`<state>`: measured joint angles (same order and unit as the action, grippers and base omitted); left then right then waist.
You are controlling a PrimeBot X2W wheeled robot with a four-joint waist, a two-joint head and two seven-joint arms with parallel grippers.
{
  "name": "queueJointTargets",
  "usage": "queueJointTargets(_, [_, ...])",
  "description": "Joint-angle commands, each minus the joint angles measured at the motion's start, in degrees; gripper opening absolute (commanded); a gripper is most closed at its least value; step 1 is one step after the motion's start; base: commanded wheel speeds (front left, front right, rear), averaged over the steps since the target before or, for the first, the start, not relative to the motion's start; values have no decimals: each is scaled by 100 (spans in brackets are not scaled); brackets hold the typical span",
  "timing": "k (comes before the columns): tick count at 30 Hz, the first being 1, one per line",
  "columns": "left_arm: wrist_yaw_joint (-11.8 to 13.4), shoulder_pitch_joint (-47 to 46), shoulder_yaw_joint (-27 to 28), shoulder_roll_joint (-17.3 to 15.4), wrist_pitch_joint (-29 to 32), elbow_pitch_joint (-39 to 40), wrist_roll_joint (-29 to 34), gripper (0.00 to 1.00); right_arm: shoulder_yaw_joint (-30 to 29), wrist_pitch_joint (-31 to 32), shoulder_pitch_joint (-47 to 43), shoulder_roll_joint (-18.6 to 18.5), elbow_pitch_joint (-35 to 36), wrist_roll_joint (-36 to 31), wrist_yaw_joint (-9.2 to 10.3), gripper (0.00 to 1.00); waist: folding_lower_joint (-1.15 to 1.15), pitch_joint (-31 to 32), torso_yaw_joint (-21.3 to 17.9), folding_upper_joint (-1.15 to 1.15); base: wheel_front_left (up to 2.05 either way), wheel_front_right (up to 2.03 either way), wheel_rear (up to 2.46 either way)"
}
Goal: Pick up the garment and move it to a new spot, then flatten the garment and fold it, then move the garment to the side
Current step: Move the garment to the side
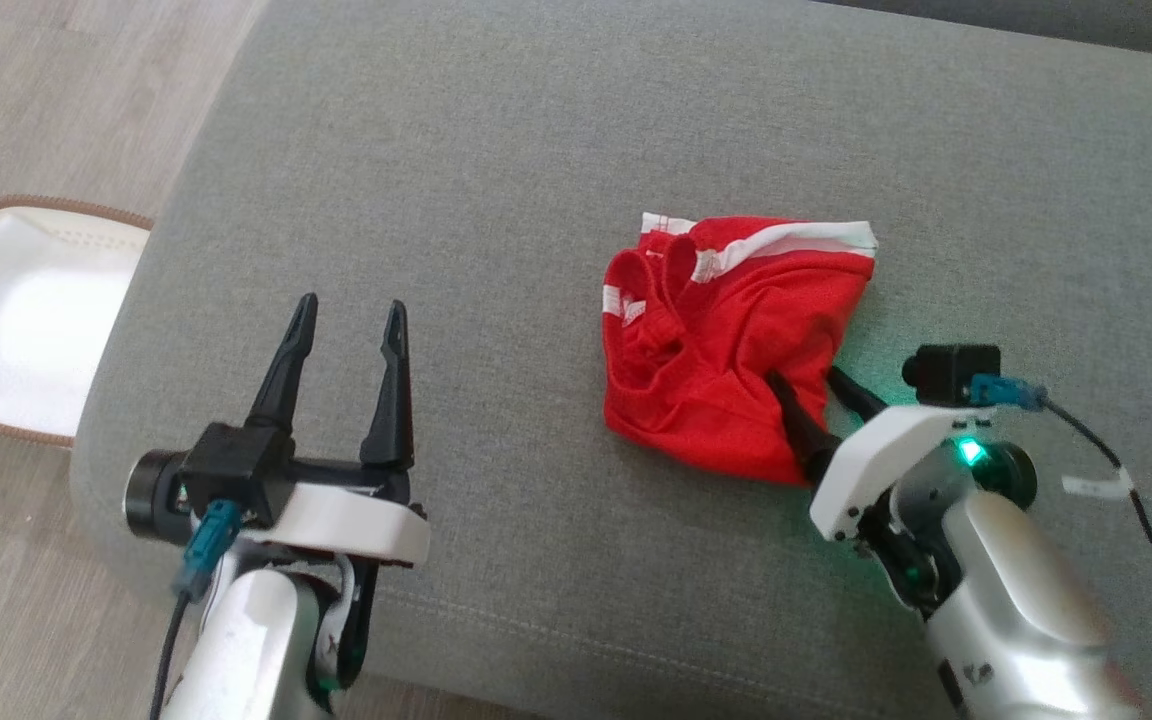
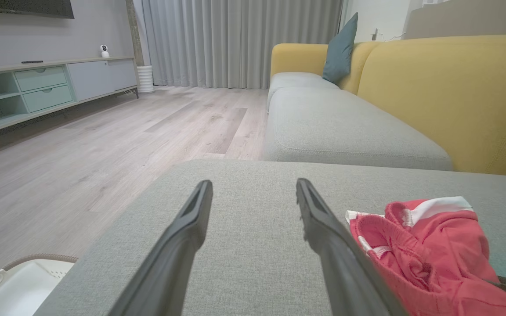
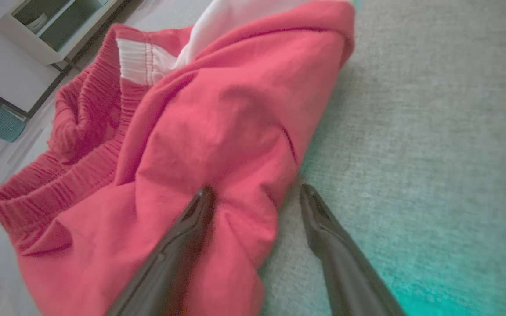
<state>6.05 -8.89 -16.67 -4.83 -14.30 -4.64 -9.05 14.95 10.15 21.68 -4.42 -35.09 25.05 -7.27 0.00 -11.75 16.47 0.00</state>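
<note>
The garment [image 1: 726,340] is a crumpled pair of red shorts with white stripes, lying on the grey sofa cushion [image 1: 496,180] right of centre. My right gripper [image 1: 804,378] stands open at its near right edge, one finger pressed on the red cloth [image 3: 218,145] and the other on the cushion beside it, with a fold of fabric between them. My left gripper [image 1: 351,318] hovers open and empty over the cushion, well left of the garment [image 2: 428,245].
A white basket with a brown rim [image 1: 26,310] stands on the wood floor off the cushion's left edge. In the left wrist view, a yellow sofa back [image 2: 450,96] and another grey seat lie beyond. Bare cushion surrounds the garment.
</note>
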Motion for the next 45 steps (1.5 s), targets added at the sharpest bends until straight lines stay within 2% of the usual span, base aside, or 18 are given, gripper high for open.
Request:
queueJointTargets(1, [-7, -225, 191, -10, -68, 213, 78, 100, 215, 111, 170, 79, 0, 65, -22, 74, 0, 2, 8, 0, 0, 0, 0])
queueJointTargets(2, [-10, -217, 200, -3, -69, 212, 82, 100, 258, 185, 196, 83, -75, 127, -22, 23, 0, 8, 8, 0, 0, 0, 0])
queueJointTargets(3, [-11, -210, 209, 3, -69, 212, 88, 100, 302, 188, 228, 87, -100, 172, -22, 0, 0, 12, 2, 0, 0, 0, 0])
queueJointTargets(6, [-15, -177, 239, 16, -69, 204, 111, 100, 429, 29, 279, 42, -64, 200, -22, 0, 0, 59, -38, 0, 0, 0, 0])
queueJointTargets(11, [-14, -74, 334, -6, -69, 191, 144, 100, 746, -327, 133, -268, 246, -85, -22, 0, 0, 211, -288, 0, 0, 0, 0])
queueJointTargets(17, [-23, 78, 414, -61, -69, 259, 173, 100, 937, -434, -330, -807, 1009, -315, -22, 0, 0, 306, -938, 0, 0, 0, 0])
queueJointTargets(19, [-35, 86, 415, -65, -69, 270, 175, 100, 888, -437, -403, -918, 1170, -343, -22, 0, 0, 303, -1050, 0, 0, 0, 0])
queueJointTargets(24, [-70, 68, 445, -107, -70, 339, 198, 100, 753, -155, -630, -1390, 1936, -388, -22, 0, 0, 218, -1705, 0, 0, 0, 0])
queueJointTargets(30, [-157, -127, 377, -122, -70, 374, 254, 100, 650, 93, -498, -1910, 2352, -385, -22, 0, 0, -60, -2272, 0, 0, 0, 0])
queueJointTargets(37, [-260, -408, 246, -123, -70, 363, 326, 100, 425, 25, 89, -2848, 2153, -433, -22, 0, 0, -463, -2686, 0, 0, 0, 0])
queueJointTargets(42, [-331, -694, 174, -154, -70, 359, 390, 100, 99, -258, 764, -3232, 1647, -437, -22, 0, 0, -913, -2896, 0, 0, 0, 0])
queueJointTargets(45, [-379, -864, 139, -174, -70, 357, 417, 100, -21, -326, 1020, -3301, 1320, -474, -22, 0, 0, -1144, -2937, 0, 0, 0, 0])
